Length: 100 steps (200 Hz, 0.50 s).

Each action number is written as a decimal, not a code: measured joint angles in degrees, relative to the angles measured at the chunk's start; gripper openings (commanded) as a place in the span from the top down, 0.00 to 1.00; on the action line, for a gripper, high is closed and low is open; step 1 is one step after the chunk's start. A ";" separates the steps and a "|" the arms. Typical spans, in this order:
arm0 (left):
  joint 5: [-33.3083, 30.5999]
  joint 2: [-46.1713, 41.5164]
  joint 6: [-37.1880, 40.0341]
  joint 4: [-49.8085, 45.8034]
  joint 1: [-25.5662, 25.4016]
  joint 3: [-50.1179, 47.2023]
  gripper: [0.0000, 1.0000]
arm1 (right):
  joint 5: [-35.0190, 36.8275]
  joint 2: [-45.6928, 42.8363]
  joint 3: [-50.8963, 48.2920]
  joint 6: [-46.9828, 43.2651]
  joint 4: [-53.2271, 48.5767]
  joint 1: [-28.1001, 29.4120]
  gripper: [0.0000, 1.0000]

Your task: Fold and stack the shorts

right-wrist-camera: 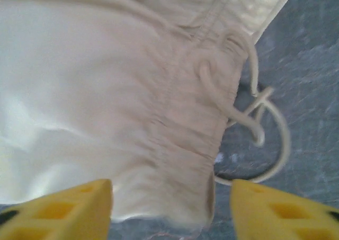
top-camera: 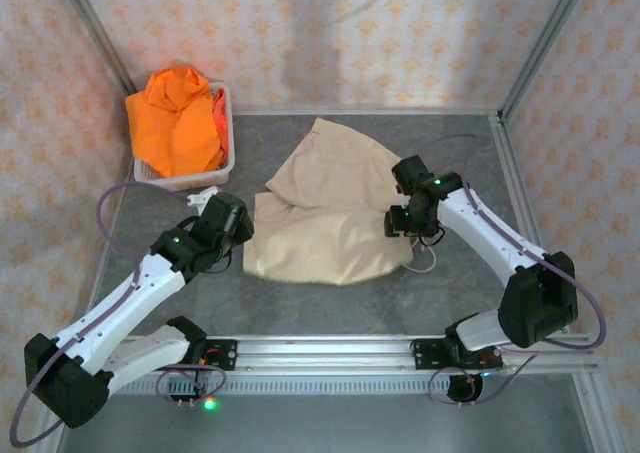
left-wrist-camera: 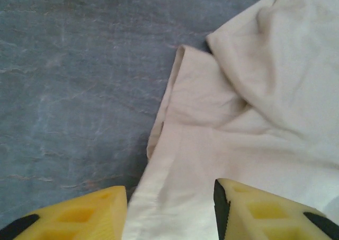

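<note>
Top external view: from the near rail (top-camera: 330, 348), both arms reach to opposite sides of the beige shorts (top-camera: 330, 223), which lie mid-table (top-camera: 330, 298).
Left gripper (top-camera: 238, 235): at the left edge of the beige shorts, spread and pinching nothing. In the left wrist view the hem (left-wrist-camera: 159, 129) runs between the yellow fingers (left-wrist-camera: 79, 213) and rests on the tabletop.
Right gripper (top-camera: 402, 225): over the right edge of the beige shorts, spread wide and holding nothing. The waistband (right-wrist-camera: 185, 144) lies below the gap.
Drawstring (right-wrist-camera: 265, 123): loose in loops on the bare table, just right of the beige shorts.
Beige shorts, lay: the near part is flat and the far part is a flap angled over it, with creases.
Orange shorts (top-camera: 180, 123): heaped in the white basket (top-camera: 229, 138), far left of the beige shorts.
Done: at most a rough first fold of the beige pair, by my reading.
Left: tidy that fold, finish it, then take out, fold and stack the orange ones. No stack has begun.
Edges: the near edge is curved and easy to reach. The left hem curls up slightly. The right corner is bunched at the waistband.
Open room: a wide bare strip near of the beige shorts, narrower strips to either side, and some room beyond before the walls.
</note>
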 measured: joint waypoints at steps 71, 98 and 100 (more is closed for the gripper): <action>5.79 -6.36 -5.09 -0.98 0.02 -10.32 0.33 | -7.43 -12.63 -7.45 3.06 4.22 0.02 0.15; 9.51 -1.16 -7.43 0.28 -1.64 -15.85 0.25 | -10.86 -9.90 -11.80 5.11 9.44 0.02 0.12; 9.57 -0.87 -7.67 0.28 -1.90 -15.93 0.24 | -11.08 -9.60 -12.02 5.16 9.77 0.02 0.11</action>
